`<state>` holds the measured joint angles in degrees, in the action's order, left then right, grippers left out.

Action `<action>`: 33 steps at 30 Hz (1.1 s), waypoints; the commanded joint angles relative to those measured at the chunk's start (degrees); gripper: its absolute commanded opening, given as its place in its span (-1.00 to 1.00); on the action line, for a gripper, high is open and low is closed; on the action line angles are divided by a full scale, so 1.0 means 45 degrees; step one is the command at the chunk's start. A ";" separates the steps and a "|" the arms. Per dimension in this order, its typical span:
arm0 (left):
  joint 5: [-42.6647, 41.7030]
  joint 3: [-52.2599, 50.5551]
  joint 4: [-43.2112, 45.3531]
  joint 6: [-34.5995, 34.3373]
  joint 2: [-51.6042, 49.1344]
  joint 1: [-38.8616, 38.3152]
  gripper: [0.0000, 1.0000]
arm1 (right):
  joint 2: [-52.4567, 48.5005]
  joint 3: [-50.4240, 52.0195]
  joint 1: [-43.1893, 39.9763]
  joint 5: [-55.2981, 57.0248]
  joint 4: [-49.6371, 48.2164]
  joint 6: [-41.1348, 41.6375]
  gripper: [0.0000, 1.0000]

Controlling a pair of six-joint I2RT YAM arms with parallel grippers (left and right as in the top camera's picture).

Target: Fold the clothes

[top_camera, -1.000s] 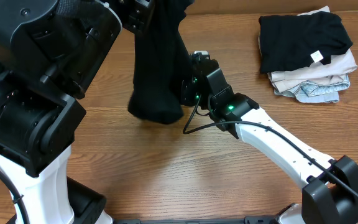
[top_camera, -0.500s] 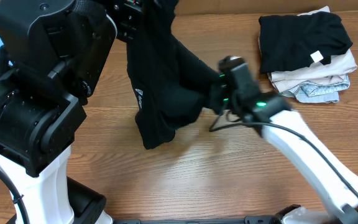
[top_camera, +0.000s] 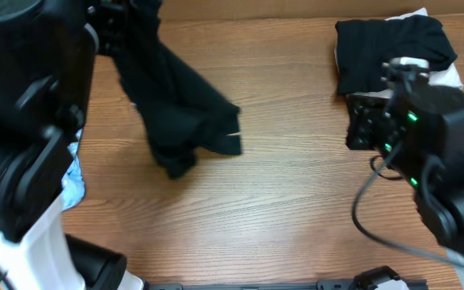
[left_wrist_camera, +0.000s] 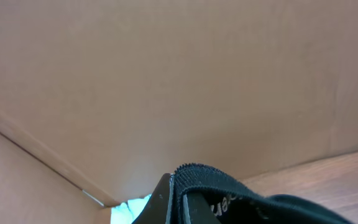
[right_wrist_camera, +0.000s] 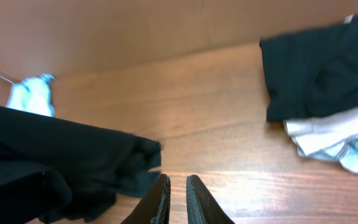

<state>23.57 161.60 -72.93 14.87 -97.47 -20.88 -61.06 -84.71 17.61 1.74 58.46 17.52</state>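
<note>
The black T-shirt [top_camera: 180, 113] hangs bunched from my left gripper [left_wrist_camera: 177, 183], which is shut on a hemmed edge of it, high at the table's back left. Its lower folds hang above the wood. The wrist view shows the hem [left_wrist_camera: 229, 186] pinched between the fingers. My right gripper [right_wrist_camera: 177, 180] hovers over bare wood to the right of the shirt [right_wrist_camera: 55, 162], apart from it, its jaws almost together with nothing between. The right arm [top_camera: 413, 121] stands near the folded pile. A light blue tee [top_camera: 72, 181] peeks from behind the left arm.
A stack of folded clothes [top_camera: 397, 56], black on top over white and pale pieces, lies at the back right. A cardboard wall [right_wrist_camera: 166, 25] runs along the far edge of the table. The left arm's big base [top_camera: 22, 161] fills the left side.
My right gripper has come off the black shirt and swung right toward the folded stack, its jaws closing. My left gripper has carried the shirt leftward; the cloth now hangs further left.
</note>
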 commanded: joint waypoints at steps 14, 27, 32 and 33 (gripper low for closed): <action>-0.3925 0.0121 0.1642 -0.0316 -0.0306 0.0044 -0.92 | -0.3279 -0.0180 -0.0068 -0.5119 -0.0112 0.0044 0.10; -0.3925 0.0121 0.2837 -0.0306 -0.0568 0.0044 -0.91 | -0.7723 -0.0180 -0.0068 -0.9020 -0.2331 0.0053 0.32; -0.3929 0.0121 0.2846 -0.0306 -0.0568 0.0044 -0.92 | -0.8223 -0.0180 0.0219 -0.9078 -0.3269 -0.0019 0.39; -0.3993 0.0121 0.2841 -0.0311 -0.0568 0.0044 -0.92 | -0.8262 -0.0180 0.0335 -0.9078 -0.3473 -0.0097 0.41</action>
<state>6.15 161.60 -61.21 14.70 -100.86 -20.88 -97.60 -85.27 17.85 -37.04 44.36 17.89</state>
